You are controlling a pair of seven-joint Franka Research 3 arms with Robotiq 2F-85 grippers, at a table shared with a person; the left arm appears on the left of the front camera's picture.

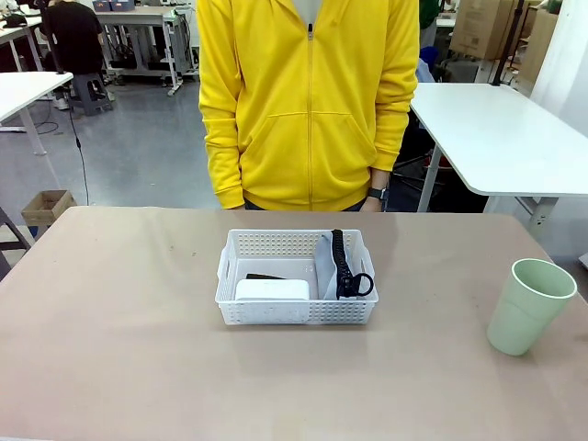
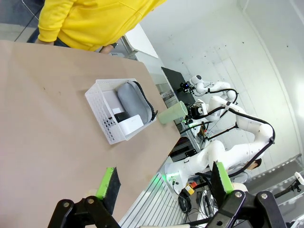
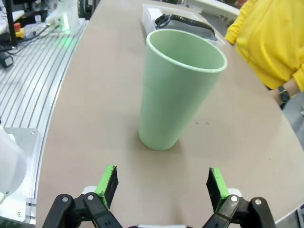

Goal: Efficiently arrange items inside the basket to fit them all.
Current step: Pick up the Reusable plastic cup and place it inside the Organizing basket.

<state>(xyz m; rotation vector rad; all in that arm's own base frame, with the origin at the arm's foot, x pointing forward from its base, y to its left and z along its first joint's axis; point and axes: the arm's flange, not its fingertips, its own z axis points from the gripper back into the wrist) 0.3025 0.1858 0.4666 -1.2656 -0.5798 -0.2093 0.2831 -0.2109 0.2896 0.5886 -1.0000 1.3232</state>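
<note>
Hanging wide open, the right gripper point(image 3: 163, 184) faces the pale green cup point(image 3: 180, 95), upright at the right of the table point(image 1: 110, 322), well apart from the basket point(image 1: 276, 241). Light, stiff, probably slick: pinching across its mid-wall looks safest.

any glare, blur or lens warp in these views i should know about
Front view: soft even light, sharp, only a faint shadow under the basket. Left wrist view: rolled, the table edge bows, white background nearly washed out. Right wrist view: wide lens swells the cup; no glare on it.
</note>
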